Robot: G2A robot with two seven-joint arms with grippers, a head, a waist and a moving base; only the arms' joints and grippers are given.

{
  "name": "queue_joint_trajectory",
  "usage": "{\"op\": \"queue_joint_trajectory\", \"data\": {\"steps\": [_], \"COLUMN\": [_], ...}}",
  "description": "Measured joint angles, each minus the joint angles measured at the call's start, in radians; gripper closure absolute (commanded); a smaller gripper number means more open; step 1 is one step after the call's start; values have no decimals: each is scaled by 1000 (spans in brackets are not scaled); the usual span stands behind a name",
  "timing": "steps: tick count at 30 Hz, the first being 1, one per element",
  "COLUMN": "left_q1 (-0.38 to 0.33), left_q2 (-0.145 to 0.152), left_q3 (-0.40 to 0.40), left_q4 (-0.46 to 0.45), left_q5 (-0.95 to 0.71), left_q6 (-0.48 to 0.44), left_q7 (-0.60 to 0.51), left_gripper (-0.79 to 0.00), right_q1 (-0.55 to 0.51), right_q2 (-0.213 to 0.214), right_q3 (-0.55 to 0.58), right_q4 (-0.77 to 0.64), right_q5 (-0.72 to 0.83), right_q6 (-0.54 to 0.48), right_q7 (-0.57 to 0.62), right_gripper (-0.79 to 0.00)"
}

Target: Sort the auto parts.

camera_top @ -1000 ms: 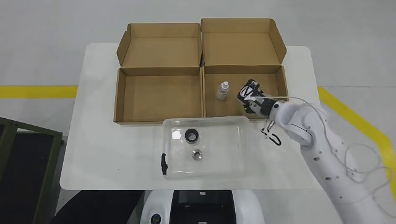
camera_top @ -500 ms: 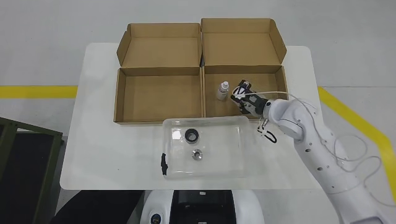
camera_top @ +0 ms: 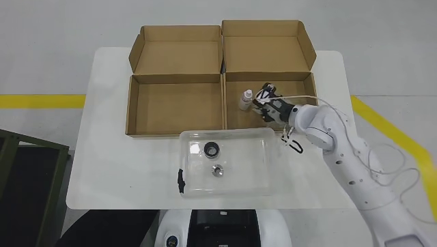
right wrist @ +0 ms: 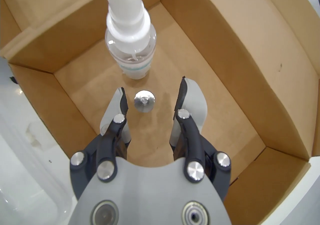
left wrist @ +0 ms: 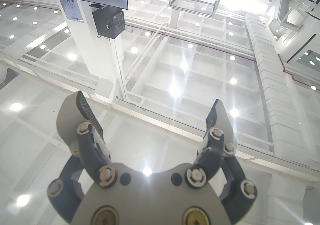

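Observation:
My right gripper (right wrist: 152, 97) (camera_top: 268, 104) hangs part open above the right cardboard box (camera_top: 304, 86). A small round silver part (right wrist: 144, 101) lies on the box floor between its fingertips, untouched. Just beyond it stands a clear bottle (right wrist: 130, 33) (camera_top: 245, 99) with a white cap. In the clear plastic tray (camera_top: 266, 179) at the table's front lie a black ring part (camera_top: 212, 150) and a small silver part (camera_top: 217, 171). My left gripper (left wrist: 150, 108) is open and points up at the ceiling, holding nothing.
The left cardboard box (camera_top: 136, 107) stands beside the right one, both with lids folded back. A black tab (camera_top: 181, 181) sticks to the tray's left edge. The white table (camera_top: 102, 144) has free room to the left of the tray and boxes.
My right gripper has moved left above the right box, closer to the bottle. The tray's parts have not moved.

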Motion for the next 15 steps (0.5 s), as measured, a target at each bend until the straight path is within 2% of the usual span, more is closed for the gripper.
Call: {"op": "queue_joint_trajectory", "data": {"steps": [2, 6, 15], "left_q1": [0, 0, 0], "left_q2": [0, 0, 0], "left_q3": [0, 0, 0], "left_q4": [0, 0, 0], "left_q5": [0, 0, 0], "left_q6": [0, 0, 0], "left_q7": [0, 0, 0], "left_gripper": [-785, -785, -785], "right_q1": [-19, -69, -223], "right_q2": [4, 13, 37], "right_q3": [16, 53, 126], "right_q4": [-30, -103, -340], "right_q5": [12, 35, 51], "right_q6": [-6, -25, -71], "right_q7": [-5, -20, -25], "right_gripper": [-471, -570, -659]}}
